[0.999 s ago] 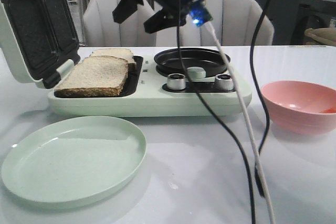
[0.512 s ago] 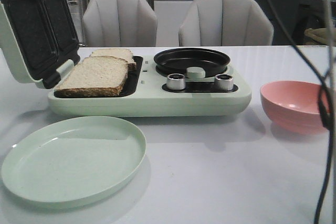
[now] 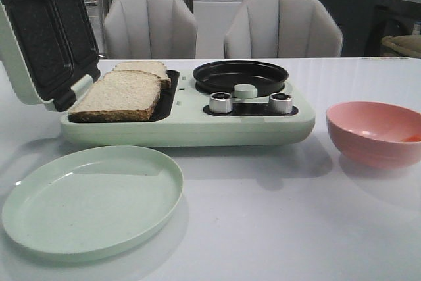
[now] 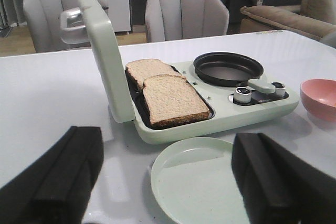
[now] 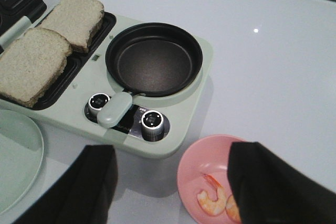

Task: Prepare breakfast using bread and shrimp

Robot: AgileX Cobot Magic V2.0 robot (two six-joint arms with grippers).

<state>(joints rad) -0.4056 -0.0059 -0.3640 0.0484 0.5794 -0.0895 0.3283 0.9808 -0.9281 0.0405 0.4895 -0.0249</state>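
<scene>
On the white table [image 3: 276, 228] stands a pale green breakfast maker [image 3: 191, 123] with its lid [image 3: 39, 37] swung up. Two slices of pale sandwich bread with brown crust [image 3: 122, 93] lie side by side in its dark left tray, the nearer one overlapping the farther. Its round black pan [image 5: 154, 59] sits bare, above two silver knobs [image 5: 152, 120]. A pale green round plate [image 3: 92, 199] lies just in front of the maker. To the right, apart from the maker, is a pink bowl [image 5: 210, 182] holding curved orange-pink shrimp [image 5: 212, 198]; probably two, though one is partly hidden. The left tool [image 4: 168, 182] hangs wide open and holds nothing, back from the plate. The right tool [image 5: 170, 187] is likewise spread wide and unloaded, well up and back from the bowl.
</scene>
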